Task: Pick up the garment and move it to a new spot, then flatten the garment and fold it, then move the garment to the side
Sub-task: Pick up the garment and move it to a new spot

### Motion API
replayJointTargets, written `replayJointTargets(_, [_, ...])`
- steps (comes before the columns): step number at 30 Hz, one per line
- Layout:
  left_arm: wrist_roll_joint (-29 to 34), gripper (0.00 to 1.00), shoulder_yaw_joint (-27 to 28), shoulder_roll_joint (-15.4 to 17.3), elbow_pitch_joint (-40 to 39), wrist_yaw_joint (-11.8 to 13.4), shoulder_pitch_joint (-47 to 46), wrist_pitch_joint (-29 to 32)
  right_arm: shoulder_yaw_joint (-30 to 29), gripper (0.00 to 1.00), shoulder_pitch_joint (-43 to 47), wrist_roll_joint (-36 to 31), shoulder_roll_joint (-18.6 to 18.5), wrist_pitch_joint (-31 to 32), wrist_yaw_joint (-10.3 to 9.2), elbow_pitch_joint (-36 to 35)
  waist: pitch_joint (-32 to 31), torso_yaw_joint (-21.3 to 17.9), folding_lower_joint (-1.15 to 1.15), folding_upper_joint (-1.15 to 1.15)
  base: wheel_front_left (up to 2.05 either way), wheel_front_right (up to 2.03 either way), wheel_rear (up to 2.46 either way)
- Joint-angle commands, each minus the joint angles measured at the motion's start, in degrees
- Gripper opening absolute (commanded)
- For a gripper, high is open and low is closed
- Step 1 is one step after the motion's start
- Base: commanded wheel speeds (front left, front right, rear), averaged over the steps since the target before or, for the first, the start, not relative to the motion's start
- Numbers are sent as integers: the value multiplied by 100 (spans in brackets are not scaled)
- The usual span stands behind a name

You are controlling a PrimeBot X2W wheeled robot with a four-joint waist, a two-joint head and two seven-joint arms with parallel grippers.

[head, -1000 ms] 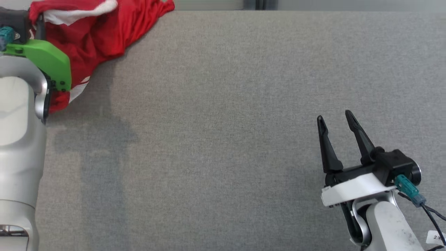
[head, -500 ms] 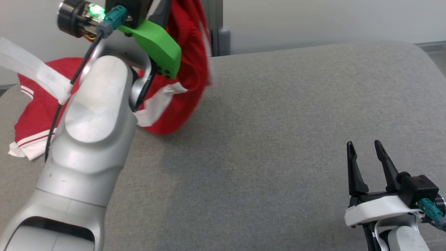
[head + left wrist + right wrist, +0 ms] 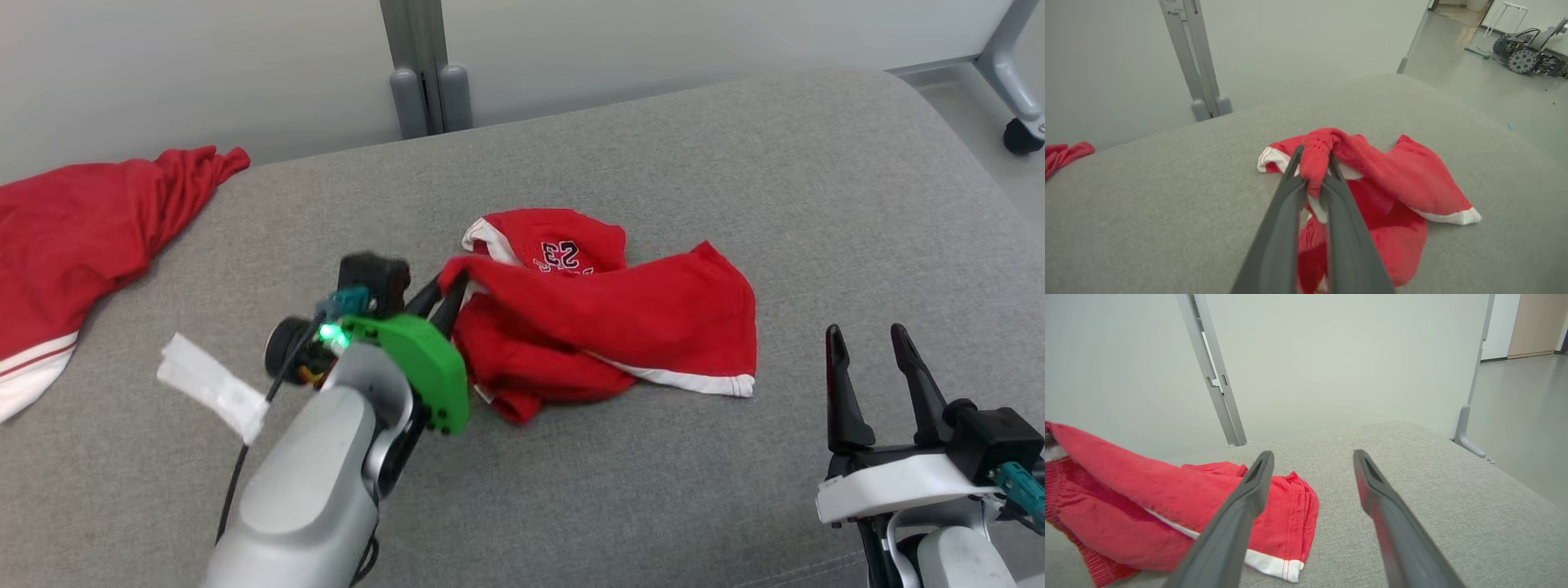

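Near the middle of the grey cushion (image 3: pixel 653 490) lies the garment (image 3: pixel 620 318), a pair of red shorts with white trim and the number 23 showing, crumpled into a heap and folded over itself. My left gripper (image 3: pixel 447 292) is clamped on one bunched edge of it. In the left wrist view a wad of red cloth sticks up between the closed fingers, and that edge is raised a little above the rest of the pile.

I judge I am at the end of the move, setting the shorts down in their new spot. To do it well I should bring the pinched edge low and draw it gently toward my left. That way the cloth trails out flat instead of dropping back onto the heap. I should let go only once the edge rests on the cushion, because a high release would add folds that I must smooth out later.

From my left fingertips the shorts spread away to the right, with most of the cloth resting on the cushion. The white-hemmed corner (image 3: pixel 739 384) is the part closest to my right gripper (image 3: pixel 865 335). That gripper sits with its fingers spread and empty, well apart from the cloth, to the right and nearer to me. Another red garment (image 3: pixel 73 229) lies far off at the left edge of the cushion.
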Motion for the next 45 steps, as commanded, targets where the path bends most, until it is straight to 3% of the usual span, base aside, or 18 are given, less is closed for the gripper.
replayJointTargets(1, [48,0,20,108,195,116,193,-168,7,100,-62,18,-14,-20,1,5,111,15,0,0,0,0,0])
replayJointTargets(7, [67,0,118,147,1109,391,663,-788,13,100,-140,-48,-14,-20,1,18,251,143,0,0,0,0,0])
replayJointTargets(17, [189,0,48,180,1971,343,414,-1454,166,100,-249,-135,-15,-20,1,74,339,329,0,0,0,0,0])
replayJointTargets(18, [184,7,41,174,2014,296,392,-1495,175,100,-247,-144,-15,-20,1,80,338,341,0,0,0,0,0])
replayJointTargets(20, [175,44,47,174,2059,241,345,-1591,188,100,-236,-144,-15,-20,1,99,325,355,0,0,0,0,0])
replayJointTargets(21, [158,76,69,173,2070,237,337,-1629,190,100,-234,-148,-16,-20,1,108,314,359,0,0,0,0,0])
replayJointTargets(22, [133,100,99,172,2074,221,339,-1673,193,100,-228,-151,-16,-20,1,120,295,365,0,0,0,0,0])
replayJointTargets(29, [148,100,267,144,1850,294,649,-1786,126,100,-90,-192,-15,-20,1,178,93,469,0,0,0,0,0])
replayJointTargets(45, [586,100,1235,-4,-233,755,2368,-1783,229,100,239,-254,-16,-20,1,189,-441,677,0,0,0,0,0])
